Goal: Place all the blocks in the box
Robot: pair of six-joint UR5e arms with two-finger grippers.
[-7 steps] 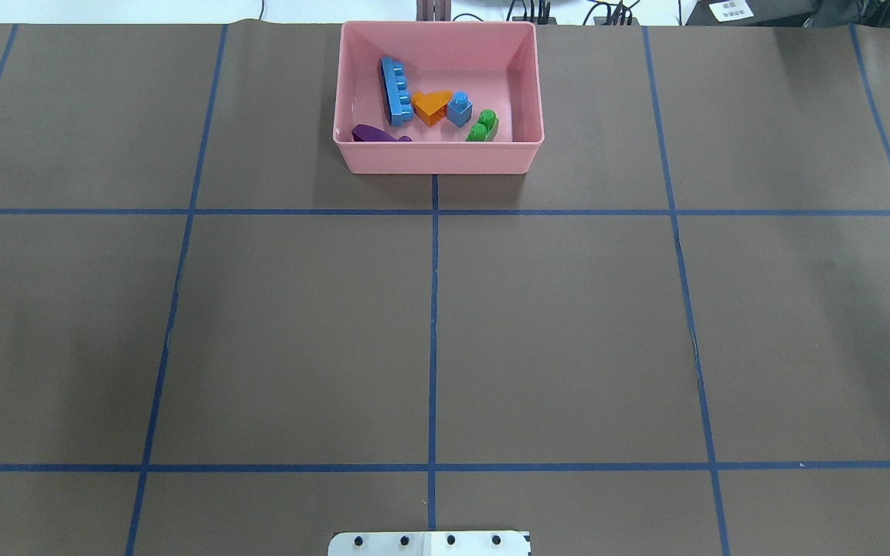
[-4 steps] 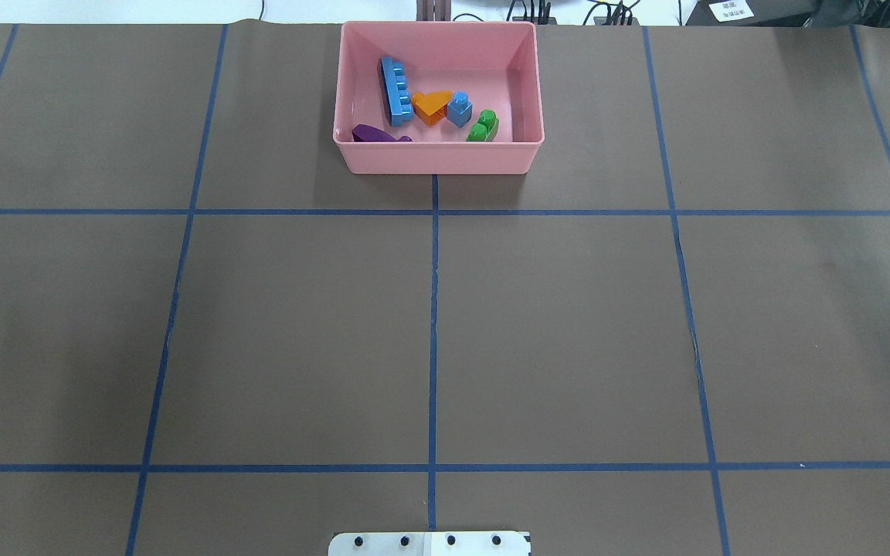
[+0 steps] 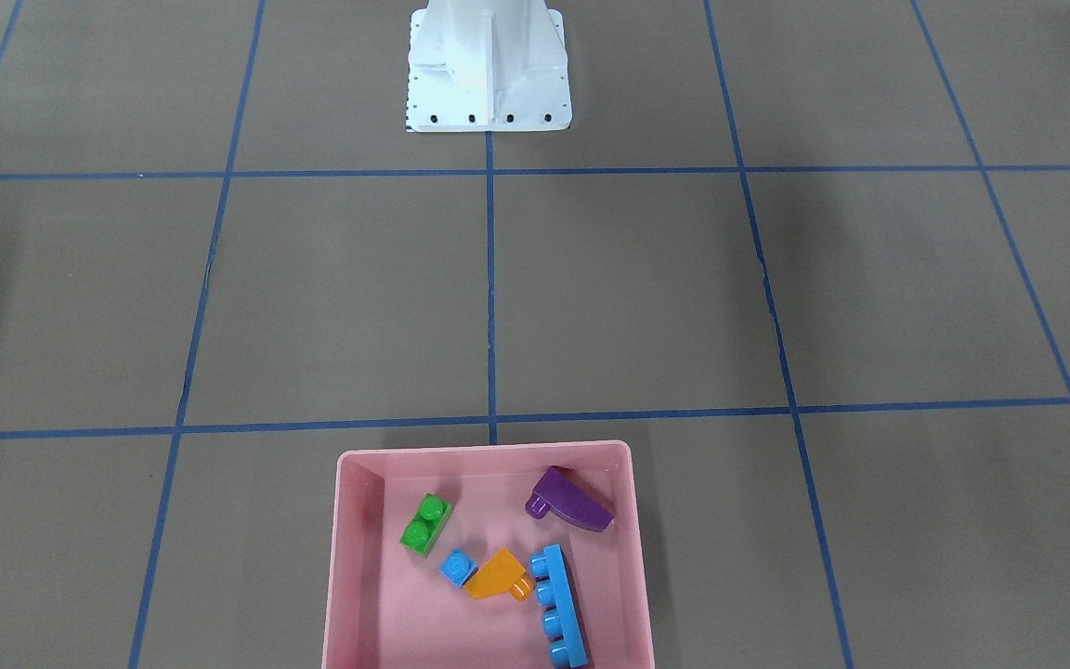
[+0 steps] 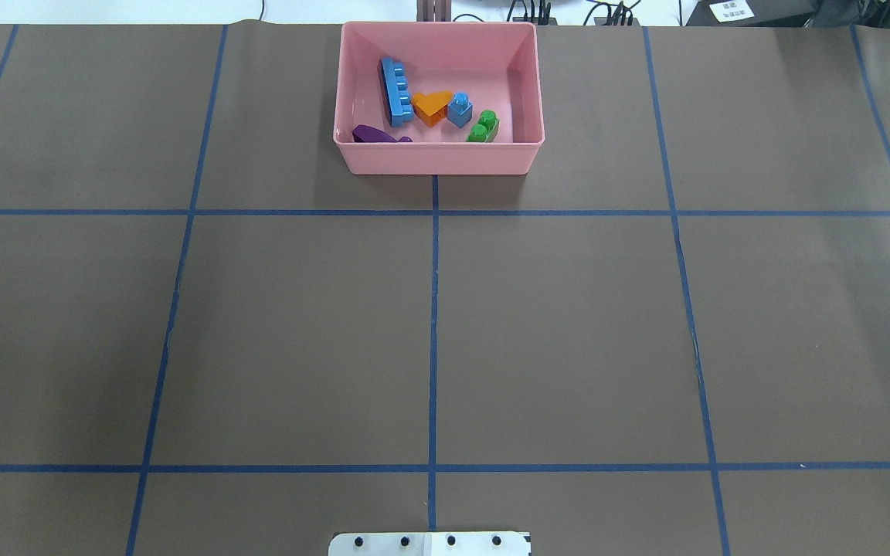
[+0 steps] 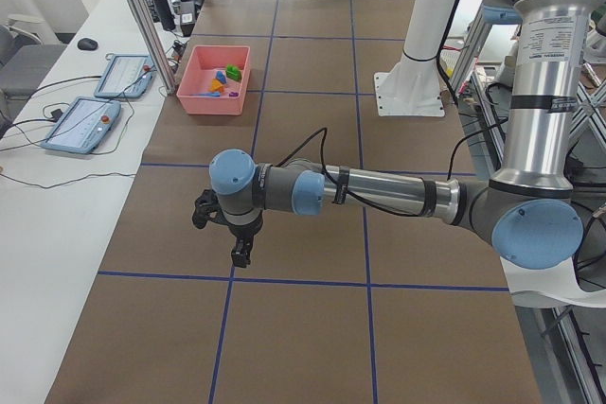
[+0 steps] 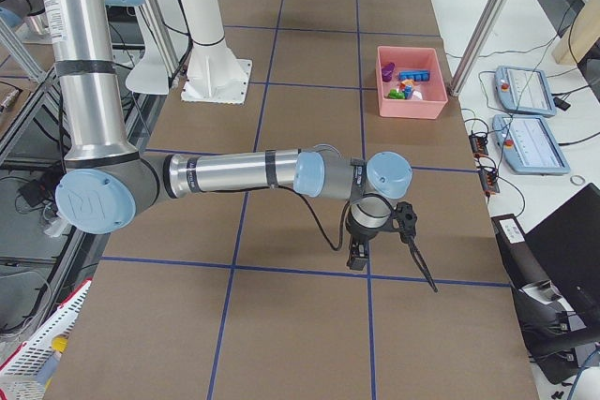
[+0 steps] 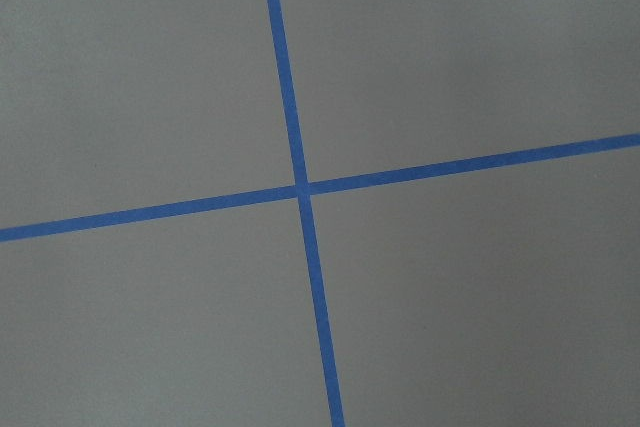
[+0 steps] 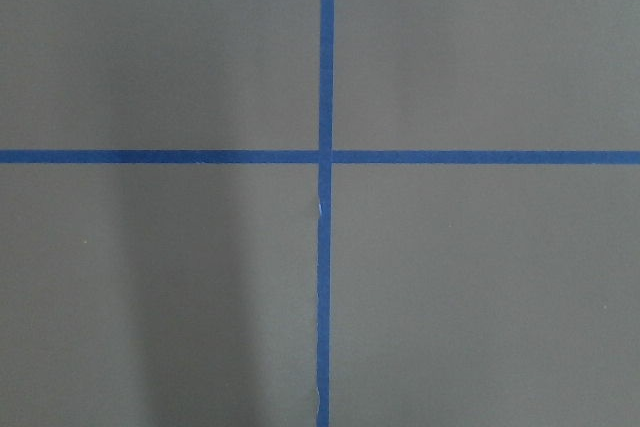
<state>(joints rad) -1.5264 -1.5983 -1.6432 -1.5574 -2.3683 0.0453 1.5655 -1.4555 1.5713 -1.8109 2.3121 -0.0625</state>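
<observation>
The pink box (image 4: 437, 158) stands at the far middle of the table and also shows in the front-facing view (image 3: 340, 557). All five blocks lie inside it: the long blue (image 4: 396, 91), the orange sloped (image 4: 431, 106), the tiny blue (image 4: 459, 110), the green (image 4: 483, 127) and the purple sloped (image 4: 374, 134). My left gripper (image 5: 241, 254) shows only in the exterior left view, high over bare table far from the box. My right gripper (image 6: 357, 256) shows only in the exterior right view, likewise far from the box. Both are open.
The white metal base (image 4: 429, 544) sits at the near middle edge. Blue tape lines grid the brown table. Control tablets (image 5: 80, 125) lie on a side desk beyond the table's far edge. Both wrist views show only tape crossings on the table.
</observation>
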